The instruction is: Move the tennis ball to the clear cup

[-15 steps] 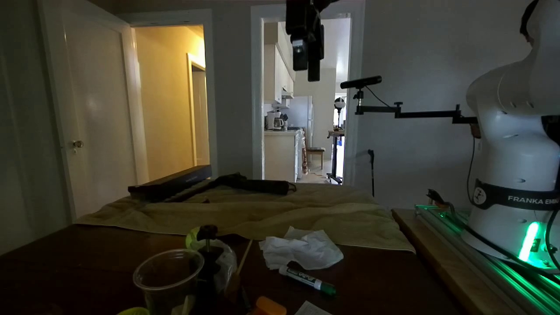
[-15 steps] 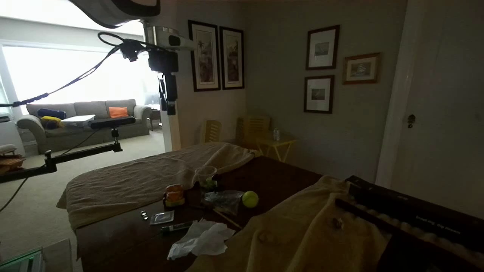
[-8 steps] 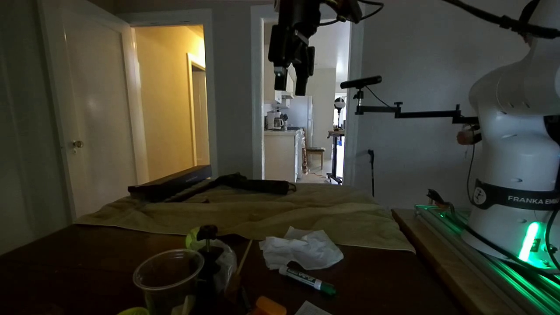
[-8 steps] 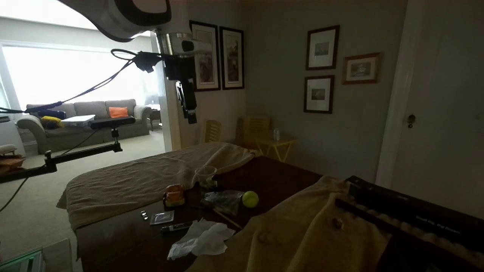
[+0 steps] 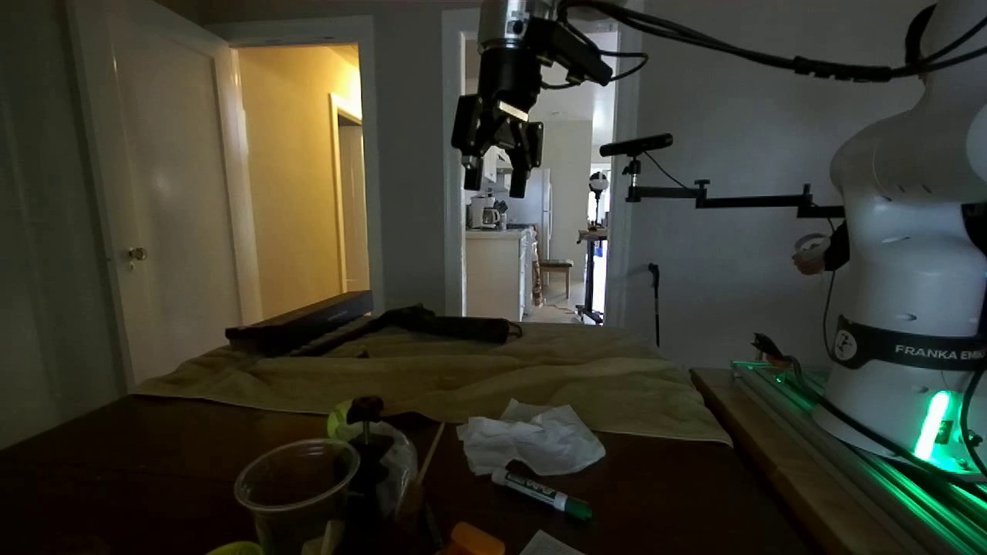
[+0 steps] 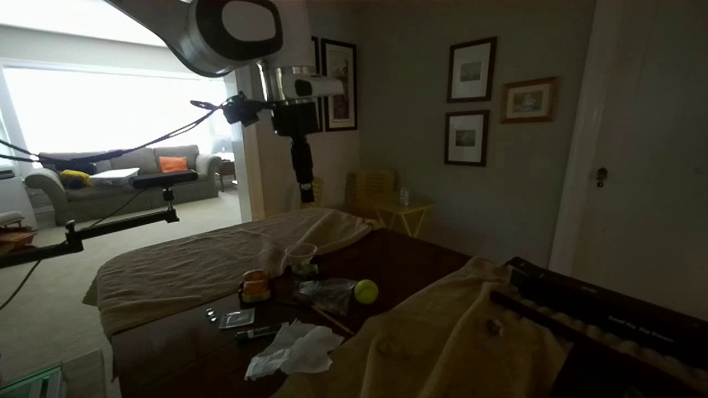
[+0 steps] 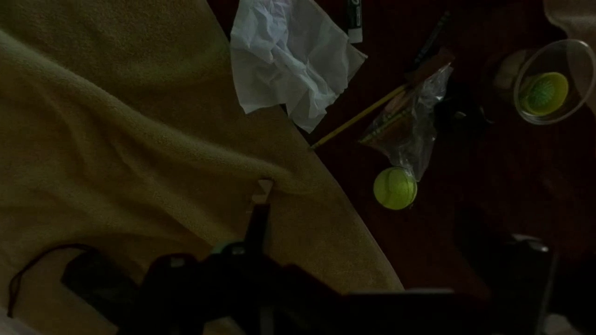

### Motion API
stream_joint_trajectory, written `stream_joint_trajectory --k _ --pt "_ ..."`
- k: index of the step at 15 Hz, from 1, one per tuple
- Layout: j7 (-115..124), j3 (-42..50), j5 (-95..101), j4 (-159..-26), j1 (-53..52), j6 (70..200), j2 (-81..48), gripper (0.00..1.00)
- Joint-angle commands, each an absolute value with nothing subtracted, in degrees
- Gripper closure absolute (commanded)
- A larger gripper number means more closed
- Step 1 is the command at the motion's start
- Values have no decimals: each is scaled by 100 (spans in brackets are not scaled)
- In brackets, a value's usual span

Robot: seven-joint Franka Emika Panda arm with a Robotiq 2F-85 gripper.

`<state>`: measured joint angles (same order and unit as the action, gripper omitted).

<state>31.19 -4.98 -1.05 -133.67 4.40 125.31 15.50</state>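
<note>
Got gripper [image 5: 495,186] spread, empty; would center over tennis ball [image 7: 395,188], ease straight down, dodge plastic bag [image 7: 413,142] right beside it.

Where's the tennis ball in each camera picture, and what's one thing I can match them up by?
In an exterior view: the tennis ball is low, left of centre, partly hidden behind a dark object.
In an exterior view: the tennis ball is low, just right of centre.
In the wrist view: the tennis ball is right of centre, slightly below the middle.
Shared landmark: crumpled white paper, visible in all three.
</note>
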Motion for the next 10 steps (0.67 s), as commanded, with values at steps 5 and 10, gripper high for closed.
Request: stream_joint_trajectory --k 5,10 --pt "3179 -291 -497 -13219 378 12610 1124 0" --pt "3309 -274 -518 -13108 409 12804 991 0"
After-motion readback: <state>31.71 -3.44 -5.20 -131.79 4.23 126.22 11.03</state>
